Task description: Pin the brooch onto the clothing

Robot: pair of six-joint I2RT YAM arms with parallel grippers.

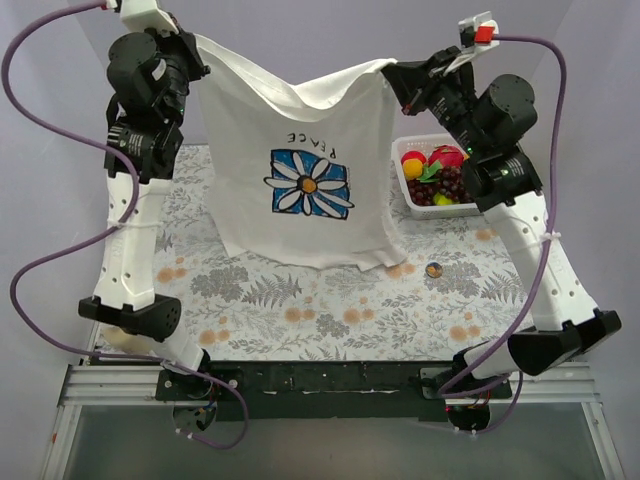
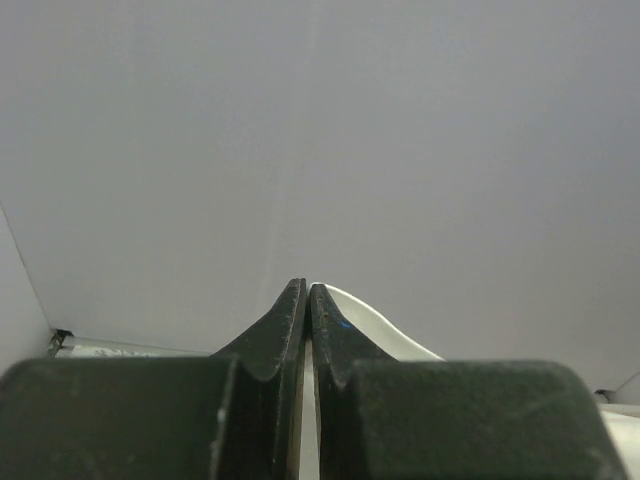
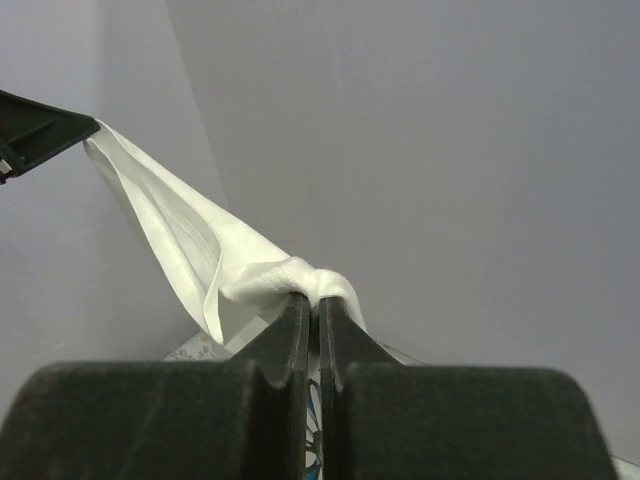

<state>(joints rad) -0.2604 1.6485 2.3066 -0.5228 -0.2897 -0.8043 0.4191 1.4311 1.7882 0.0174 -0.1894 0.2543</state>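
arm mounts: a black metal rail (image 1: 320, 380) is running along the near edge, and glossy purple cables (image 1: 30, 270) are looping loosely beside the white and black arms.
table cover: a matte cloth printed with grey ferns and peach flowers (image 1: 300, 310) is lying flat across the table.
brooch: a small round dark brooch with a brownish rim (image 1: 433, 270) is lying flat on the cloth, just right of the shirt's lower hem and apart from it, with neither gripper touching it; its finer detail is too small to tell.
clothing: a plain white short-sleeved cotton t-shirt (image 1: 300, 130) is hanging as a soft sheet between the two arms, its top edge sagging in a shallow curve and its hem brushing the cloth.
print: a blue square with a white daisy and yellow centre (image 1: 310, 183) is sitting on the t-shirt's chest, with the word "peace" reading upside down above it.
basket: a white plastic mesh basket (image 1: 404, 186) is sitting to the right of the t-shirt, holding red, yellow, green and dark rounded pieces.
left gripper (image 2: 307, 290): its black tapered fingers are pressing together on a thin fold of the t-shirt at the far left corner.
right gripper (image 3: 313, 300): its fingers are likewise clamping a bunched, wrinkled knot of the t-shirt at the far right corner.
backdrop: smooth pale grey walls are enclosing the scene.
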